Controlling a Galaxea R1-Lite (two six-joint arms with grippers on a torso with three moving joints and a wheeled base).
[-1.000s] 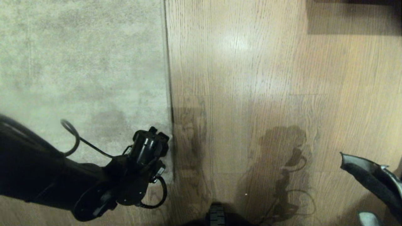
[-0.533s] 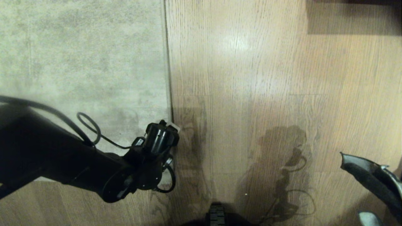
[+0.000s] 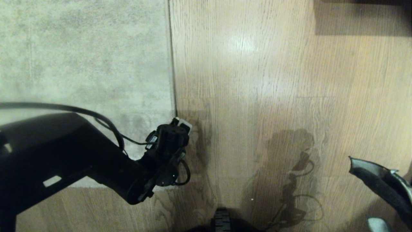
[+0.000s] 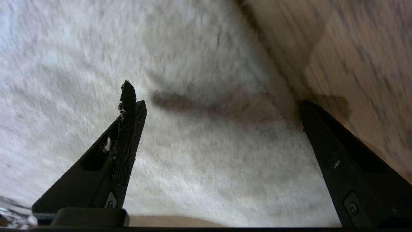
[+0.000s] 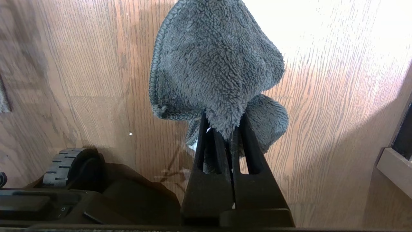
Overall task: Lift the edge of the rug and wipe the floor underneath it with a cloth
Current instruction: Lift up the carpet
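On the head view's lower left, toward eight o'clock, the left gripper hangs over the rug edge beside the floor. In the left wrist view its fingers stand spread, straddling that border. In the right wrist view, the right gripper pinches the cloth at twelve o'clock.

- A dark piece of furniture stands at the far right of the head view — only its lower part shows, almost black.
- A light wooden frame edge shows in the right wrist view, with a dark opening just beside it; what it belongs to I cannot tell.
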